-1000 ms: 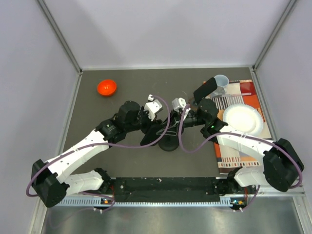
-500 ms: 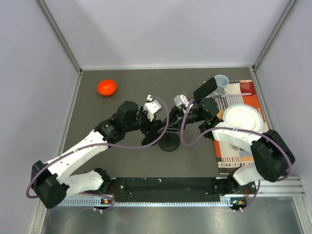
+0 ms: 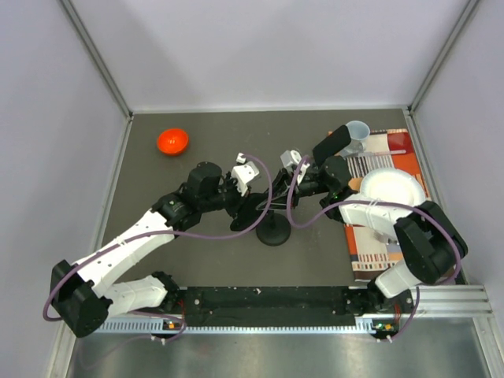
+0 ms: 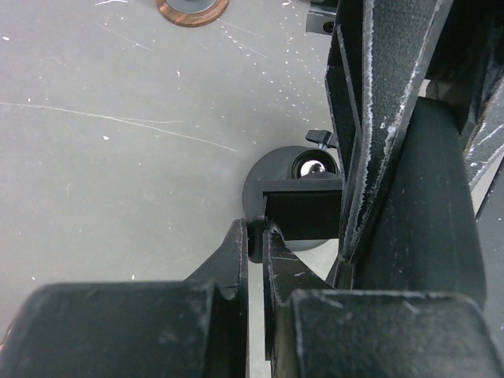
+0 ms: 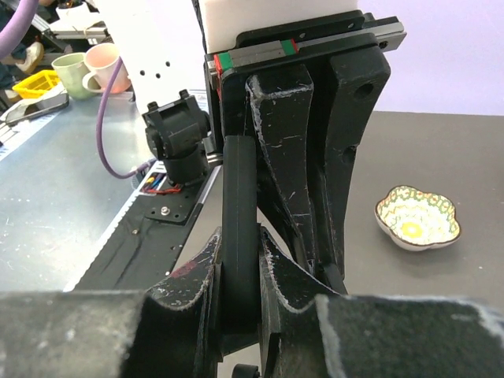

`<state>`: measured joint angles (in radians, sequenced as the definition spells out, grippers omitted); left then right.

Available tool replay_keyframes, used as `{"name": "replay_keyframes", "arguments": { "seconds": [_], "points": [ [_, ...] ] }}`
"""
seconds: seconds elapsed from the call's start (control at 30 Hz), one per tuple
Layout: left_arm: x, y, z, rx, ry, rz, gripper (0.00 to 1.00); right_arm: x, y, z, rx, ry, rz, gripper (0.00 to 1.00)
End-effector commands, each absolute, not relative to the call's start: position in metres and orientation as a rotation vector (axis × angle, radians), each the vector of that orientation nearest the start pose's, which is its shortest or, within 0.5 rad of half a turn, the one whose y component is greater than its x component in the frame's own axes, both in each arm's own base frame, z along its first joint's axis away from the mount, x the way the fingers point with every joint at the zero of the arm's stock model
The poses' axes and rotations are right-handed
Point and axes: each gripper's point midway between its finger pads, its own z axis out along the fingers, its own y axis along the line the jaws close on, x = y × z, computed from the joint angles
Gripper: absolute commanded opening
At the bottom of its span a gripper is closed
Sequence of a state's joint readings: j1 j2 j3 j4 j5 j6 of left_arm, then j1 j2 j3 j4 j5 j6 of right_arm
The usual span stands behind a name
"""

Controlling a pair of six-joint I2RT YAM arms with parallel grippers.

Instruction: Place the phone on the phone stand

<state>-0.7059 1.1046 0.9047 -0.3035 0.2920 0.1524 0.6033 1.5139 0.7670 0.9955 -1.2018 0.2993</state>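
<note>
The phone stand has its round black base (image 3: pixel 273 232) on the table centre; the base (image 4: pixel 277 169) and small rectangular head (image 4: pixel 303 214) show in the left wrist view. My left gripper (image 3: pixel 258 206) (image 4: pixel 257 236) is shut on the edge of that head. My right gripper (image 3: pixel 285 200) (image 5: pixel 239 244) is shut on the phone (image 5: pixel 238 197), a black slab seen edge-on. The phone reaches out towards the left gripper. In the top view it appears as the dark bar (image 3: pixel 243 217) left of the stand.
An orange bowl (image 3: pixel 172 141) sits at the far left. A white cup (image 3: pixel 358 131), a white plate (image 3: pixel 391 193) and a striped mat (image 3: pixel 387 253) lie at right. A small patterned dish (image 5: pixel 416 218) shows in the right wrist view.
The right gripper has shifted slightly towards the far side, and the right arm's elbow has swung inward to the left. Both grips look unchanged.
</note>
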Motion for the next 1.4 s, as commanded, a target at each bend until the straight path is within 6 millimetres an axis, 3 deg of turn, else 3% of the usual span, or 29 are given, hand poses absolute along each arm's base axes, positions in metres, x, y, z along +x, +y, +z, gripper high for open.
{"name": "replay_keyframes", "arguments": {
  "seconds": [0.0,0.17,0.2,0.27,0.3,0.5,0.63,0.87,1.1,1.23,1.37],
  "points": [
    [0.214,-0.266,0.196,1.09,1.89,-0.746,0.0,0.224,0.34,0.271,-1.234,1.0,1.332,0.0],
    [0.23,-0.255,0.2,0.977,1.904,-0.646,0.0,0.229,0.336,0.262,-1.218,1.11,1.304,0.0],
    [0.235,-0.253,0.203,0.929,1.908,-0.627,0.0,0.23,0.334,0.249,-1.205,1.208,1.322,0.0],
    [0.246,-0.244,0.209,0.847,1.912,-0.561,0.0,0.239,0.331,0.248,-1.171,1.278,1.259,0.0],
    [0.256,-0.236,0.213,0.767,1.913,-0.503,0.0,0.24,0.328,0.237,-1.151,1.367,1.26,0.0],
    [0.285,-0.191,0.236,0.433,1.889,-0.276,0.0,0.252,0.32,0.243,-1.035,1.565,1.17,0.0],
    [0.286,-0.174,0.244,0.356,1.877,-0.207,0.0,0.261,0.303,0.221,-0.892,1.827,0.985,0.0],
    [0.291,-0.144,0.259,0.216,1.849,-0.074,0.0,0.27,0.266,0.197,-0.671,2.048,0.628,0.0],
    [0.292,-0.113,0.262,0.094,1.854,0.098,0.0,0.281,0.218,0.193,-0.482,2.143,0.289,0.0],
    [0.291,-0.111,0.266,0.078,1.842,0.104,0.0,0.289,0.193,0.188,-0.379,2.172,0.098,0.0],
    [0.287,-0.121,0.267,0.124,1.862,0.105,0.0,0.295,0.176,0.183,-0.314,2.214,-0.097,0.0]
  ]
}}
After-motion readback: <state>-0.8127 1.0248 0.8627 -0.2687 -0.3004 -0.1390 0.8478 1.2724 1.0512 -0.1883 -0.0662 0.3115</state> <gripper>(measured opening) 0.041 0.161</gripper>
